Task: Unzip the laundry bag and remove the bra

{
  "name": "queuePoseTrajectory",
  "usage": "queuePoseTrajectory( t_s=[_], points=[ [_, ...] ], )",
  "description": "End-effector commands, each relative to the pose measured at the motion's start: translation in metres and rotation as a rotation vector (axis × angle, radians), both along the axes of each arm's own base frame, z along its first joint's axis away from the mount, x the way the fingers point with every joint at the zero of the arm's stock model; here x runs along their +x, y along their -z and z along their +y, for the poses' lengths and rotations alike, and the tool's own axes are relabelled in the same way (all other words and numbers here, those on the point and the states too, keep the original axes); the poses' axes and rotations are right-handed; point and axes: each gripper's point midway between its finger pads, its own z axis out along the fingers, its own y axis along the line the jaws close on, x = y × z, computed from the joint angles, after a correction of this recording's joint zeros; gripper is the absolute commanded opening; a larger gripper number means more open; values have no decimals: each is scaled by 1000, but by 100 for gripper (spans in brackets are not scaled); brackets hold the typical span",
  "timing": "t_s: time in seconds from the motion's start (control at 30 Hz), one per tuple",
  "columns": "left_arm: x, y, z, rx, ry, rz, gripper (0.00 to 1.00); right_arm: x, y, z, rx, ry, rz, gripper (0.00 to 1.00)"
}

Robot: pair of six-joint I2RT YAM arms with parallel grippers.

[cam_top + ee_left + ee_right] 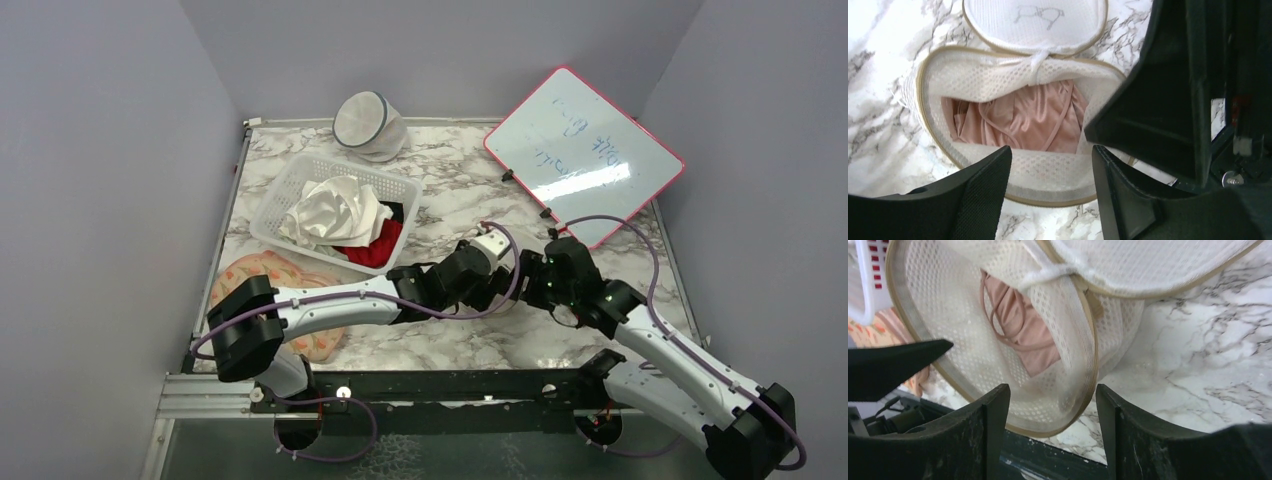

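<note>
Now the left end effector (1050, 150) and right end effector (1053, 387) are gaping wide at the mouth of the bag (1013, 75); the bra (1033, 120) is lying inside. Pinching satin, not mesh, seems wisest.

- Laundry bag (1013, 75): in the top view, hidden at centre beneath my two wrists. In the left wrist view, its right part sits behind my right arm (1193, 90) and its lid is cut off by the upper edge.
- Bra (1033, 120): only folds and straps show through the opening.
- Whiteboard (585, 150): writing too faint to read.
- Red cloth (372, 252): mostly under the white cloth (335, 212).
- Patterned item (265, 268), lower left: partly under my left arm (330, 305), and I cannot tell what it is.
</note>
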Motion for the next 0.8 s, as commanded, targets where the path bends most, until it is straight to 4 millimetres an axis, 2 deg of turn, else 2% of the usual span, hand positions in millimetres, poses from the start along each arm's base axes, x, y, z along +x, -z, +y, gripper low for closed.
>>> queuePoseTrajectory(
  t_s=[0.0, 0.07, 0.13, 0.27, 0.33, 0.4, 0.47, 0.57, 0.63, 0.7, 0.77],
  points=[
    [1, -13, 7, -73, -45, -14, 57, 17, 1, -18, -137, 51, -42, 60],
    [-3, -12, 5, -80, -29, 1, 61, 20, 8, -27, -193, 83, -27, 54],
    [-7, -10, 0, -84, -5, 23, 62, 20, 14, -25, -196, 76, -14, 40],
    [-8, -6, -15, -90, 30, 36, 62, 17, 25, -30, -201, 108, 8, 31],
    [-3, -1, -20, -72, 29, 24, 57, 17, 26, -33, -198, 136, 1, 19],
    [2, 6, -28, -41, 38, 17, 47, 17, 24, -35, -189, 158, -10, 8],
    [4, 15, -34, -14, 47, 21, 40, 18, 20, -35, -174, 161, -26, 2],
    [8, 20, -43, -14, 45, 21, 36, 18, 12, -29, -138, 137, -50, 1],
    [13, 34, -45, -3, 10, 28, 34, 18, 8, -26, -120, 121, -64, 1],
    [18, 38, -47, -12, -25, 25, 27, 18, 5, -23, -109, 104, -75, 1],
    [24, 42, -48, -18, -60, 21, 27, 18, 5, -21, -104, 91, -75, 1]
  ],
)
